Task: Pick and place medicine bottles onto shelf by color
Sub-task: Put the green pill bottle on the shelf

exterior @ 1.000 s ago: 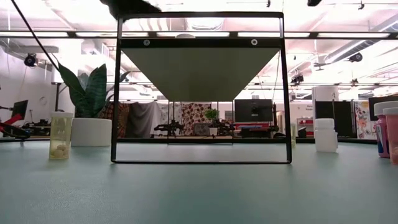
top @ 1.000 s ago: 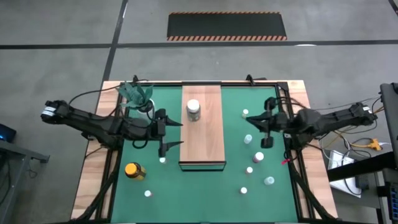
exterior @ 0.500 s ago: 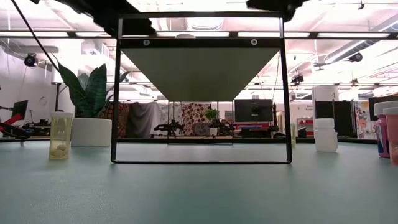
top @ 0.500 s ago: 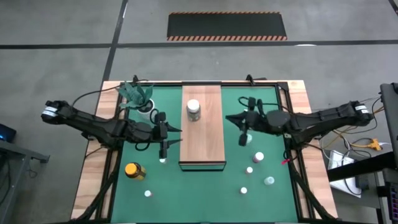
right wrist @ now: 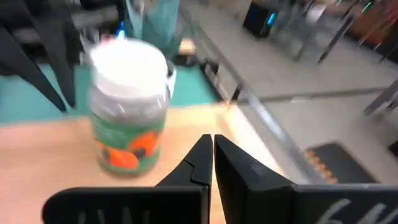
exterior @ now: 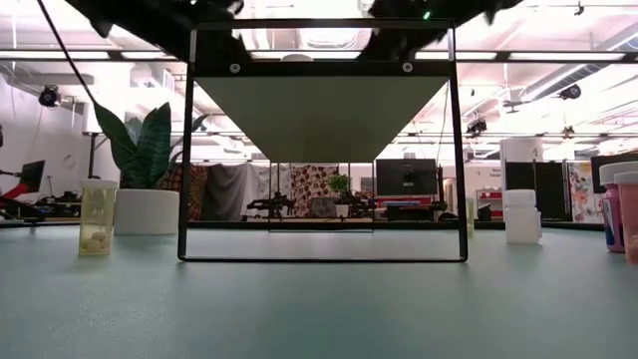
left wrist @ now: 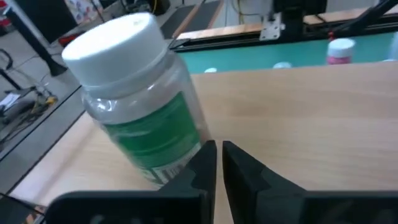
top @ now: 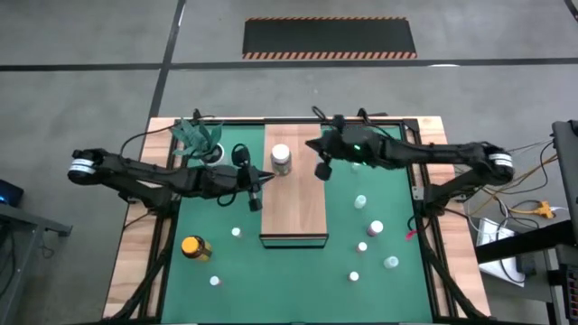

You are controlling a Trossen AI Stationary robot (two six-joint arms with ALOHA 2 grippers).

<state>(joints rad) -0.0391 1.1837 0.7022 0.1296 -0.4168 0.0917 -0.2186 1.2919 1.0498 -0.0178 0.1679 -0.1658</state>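
On the shelf (top: 293, 185), the white-lidded jar (top: 281, 160) stands between both claws.

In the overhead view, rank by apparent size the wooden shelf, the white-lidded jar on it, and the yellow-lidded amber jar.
1. wooden shelf, by far the largest.
2. white-lidded jar and yellow-lidded amber jar: they look alike in size, so I won't rank them.

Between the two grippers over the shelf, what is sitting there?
In the high view, the white-lidded jar stands on the shelf between the left gripper and the right gripper. Both wrist views show it close ahead of shut fingers.
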